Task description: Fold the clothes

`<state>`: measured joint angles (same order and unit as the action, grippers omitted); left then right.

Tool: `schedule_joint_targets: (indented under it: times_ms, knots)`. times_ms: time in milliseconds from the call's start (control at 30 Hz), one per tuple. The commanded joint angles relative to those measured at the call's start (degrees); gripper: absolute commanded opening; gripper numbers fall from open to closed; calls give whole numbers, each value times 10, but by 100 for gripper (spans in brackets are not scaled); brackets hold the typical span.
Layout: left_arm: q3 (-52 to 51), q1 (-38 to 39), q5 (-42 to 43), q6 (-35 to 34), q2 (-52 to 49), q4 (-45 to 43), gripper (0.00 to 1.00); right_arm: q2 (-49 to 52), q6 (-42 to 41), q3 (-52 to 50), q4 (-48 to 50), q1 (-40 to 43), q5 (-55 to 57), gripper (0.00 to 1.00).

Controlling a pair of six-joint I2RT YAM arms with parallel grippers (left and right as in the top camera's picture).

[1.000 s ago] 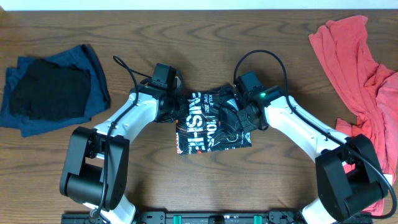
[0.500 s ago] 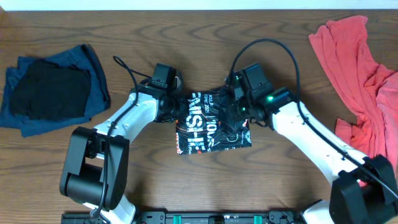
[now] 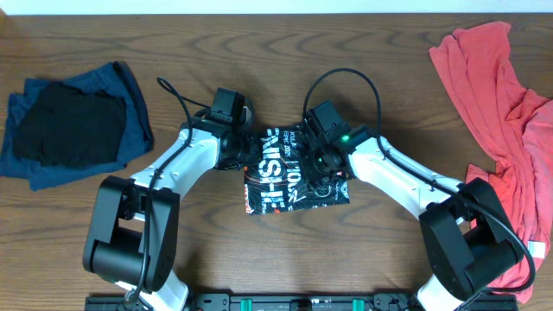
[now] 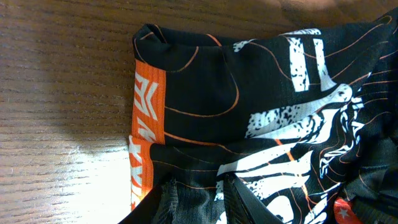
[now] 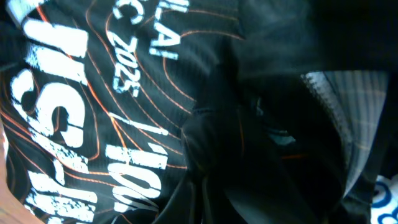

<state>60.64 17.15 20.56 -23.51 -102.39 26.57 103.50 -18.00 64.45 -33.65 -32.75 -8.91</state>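
Right hand (image 3: 316, 161) slid across the jersey (image 3: 281, 194) toward the left hand (image 3: 244, 152), which stayed put. Can't tell either hand's grip.

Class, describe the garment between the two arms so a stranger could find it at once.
Look at the middle of the wooden table. The jersey there is black with white lettering and thin orange lines, unlike the plain red cloth at the right and the blue pile at the left.
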Motion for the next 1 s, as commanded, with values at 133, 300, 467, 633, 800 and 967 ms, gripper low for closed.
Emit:
schedule_joint_targets:
  times_ms: [133, 300, 467, 633, 800, 967]
  knots:
    - [-6, 1, -7, 10, -5, 0, 28, -21, -101, 3, -97, -5, 116, 1]
    - [-6, 1, -7, 10, -5, 0, 28, -23, -153, 3, -193, -7, 134, 7]
    - [-6, 1, -7, 10, -5, 0, 28, -23, -153, 3, -199, -12, 136, 13]
    - [-6, 1, -7, 10, -5, 2, 28, -30, -154, 20, -194, 0, 159, 14]
    - [-6, 1, -7, 10, -5, 2, 28, -48, -154, 56, -193, 23, 202, 14]
    - [-6, 1, -7, 10, -5, 6, 27, -48, -197, 60, -220, 43, 229, 14]
